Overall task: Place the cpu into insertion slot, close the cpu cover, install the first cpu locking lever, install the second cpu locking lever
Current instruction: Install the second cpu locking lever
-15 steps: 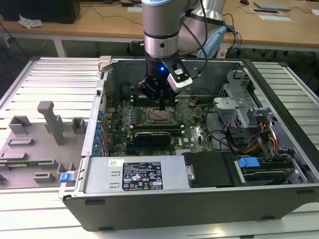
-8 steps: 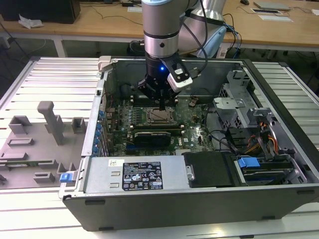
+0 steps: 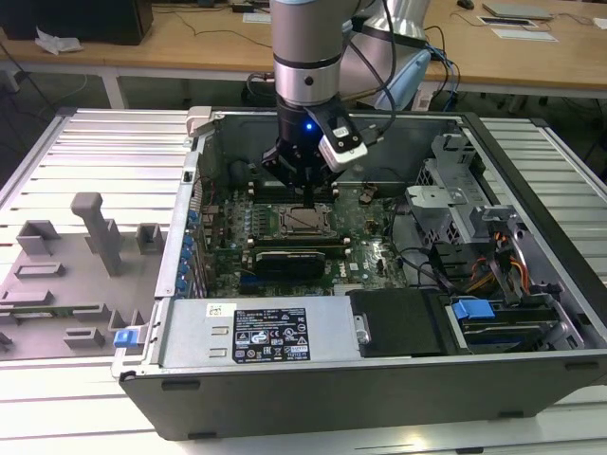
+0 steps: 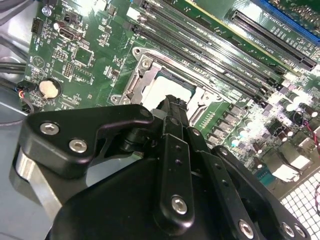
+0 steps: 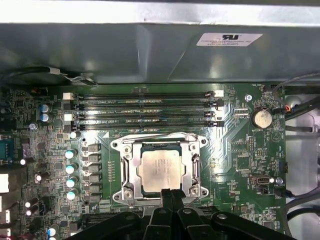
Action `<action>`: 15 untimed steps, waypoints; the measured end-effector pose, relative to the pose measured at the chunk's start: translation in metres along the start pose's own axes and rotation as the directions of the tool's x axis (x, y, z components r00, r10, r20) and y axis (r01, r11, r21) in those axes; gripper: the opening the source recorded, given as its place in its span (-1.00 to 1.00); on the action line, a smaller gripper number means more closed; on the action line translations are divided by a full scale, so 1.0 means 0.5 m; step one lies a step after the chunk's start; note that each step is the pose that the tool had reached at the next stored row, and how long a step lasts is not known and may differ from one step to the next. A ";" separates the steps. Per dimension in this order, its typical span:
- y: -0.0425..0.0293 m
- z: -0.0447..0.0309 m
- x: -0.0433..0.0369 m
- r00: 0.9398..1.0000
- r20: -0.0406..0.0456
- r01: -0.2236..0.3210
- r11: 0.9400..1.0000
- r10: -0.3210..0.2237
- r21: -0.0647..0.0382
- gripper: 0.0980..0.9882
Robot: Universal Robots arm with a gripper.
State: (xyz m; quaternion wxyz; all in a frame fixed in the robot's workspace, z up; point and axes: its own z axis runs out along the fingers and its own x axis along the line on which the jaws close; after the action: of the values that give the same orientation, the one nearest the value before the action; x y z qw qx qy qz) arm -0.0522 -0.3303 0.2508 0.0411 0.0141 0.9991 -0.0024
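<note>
claw (image 5: 171, 192) pinched together, over cpu (image 5: 161, 170)

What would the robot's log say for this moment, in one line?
cpu: in insertion slot | cpu cover: down around cpu | gripper: shut, tips at cover's edge

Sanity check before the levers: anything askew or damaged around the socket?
Nothing stands out. The pale silvery square cpu lies flat and square inside the silver-rimmed insertion slot, with the thin silver cpu cover frame down around it. The black tool sits at the socket's edge. The long black memory slots look straight.
</note>
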 end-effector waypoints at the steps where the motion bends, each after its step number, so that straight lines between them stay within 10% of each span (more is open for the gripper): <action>1: -0.002 0.000 0.001 1.000 0.000 0.000 1.000 0.000 0.000 -0.98; 10: -0.064 0.002 0.012 1.000 -0.002 -0.001 1.000 0.001 -0.007 -0.98; 12: -0.070 0.003 0.012 1.000 -0.002 -0.002 1.000 0.002 -0.025 -0.98; 15: -0.076 0.004 0.012 1.000 -0.004 -0.007 0.996 0.007 -0.085 -0.98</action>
State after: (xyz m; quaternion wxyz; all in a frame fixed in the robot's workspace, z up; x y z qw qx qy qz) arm -0.0591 -0.3682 0.2484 0.0396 0.0159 0.9983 0.0403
